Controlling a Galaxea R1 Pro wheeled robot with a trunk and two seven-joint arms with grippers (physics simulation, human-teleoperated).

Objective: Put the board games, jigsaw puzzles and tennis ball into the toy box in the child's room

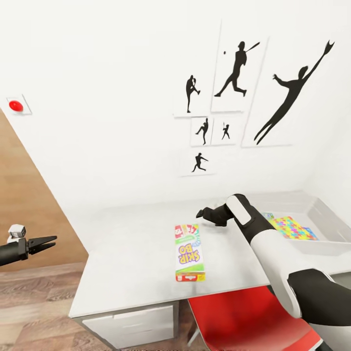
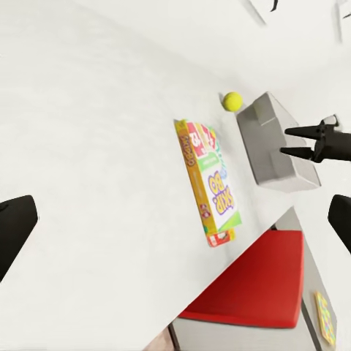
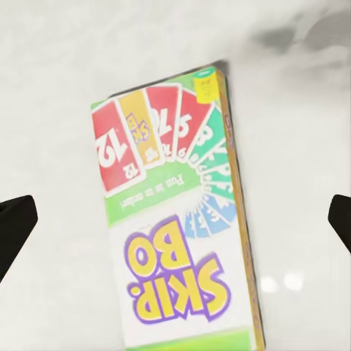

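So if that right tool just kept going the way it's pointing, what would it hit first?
Most likely the Skip-Bo box lying flat on the table: the right tool, jaws open, looks straight onto it, though depth is unclear.

Skip-Bo board game (image 1: 189, 252): thin rectangular box, lying flat on the table (image 1: 122, 253), red cards with "12" at the far end, purple-and-yellow "SKIP-BO" lettering, green band; long side running from the front edge toward the wall.
Toy box (image 1: 325, 229): shallow light-grey bin with flared sides, sitting on the table's right part, well apart from the Skip-Bo box.
Jigsaw puzzle (image 1: 293, 228): multicoloured board of yellow, pink, green and blue pieces, lying inside the toy box.
Tennis ball (image 2: 232, 101): small, yellow-green, on the tabletop just beside the toy box.
Table: pale grey-white top, white drawers below the front.
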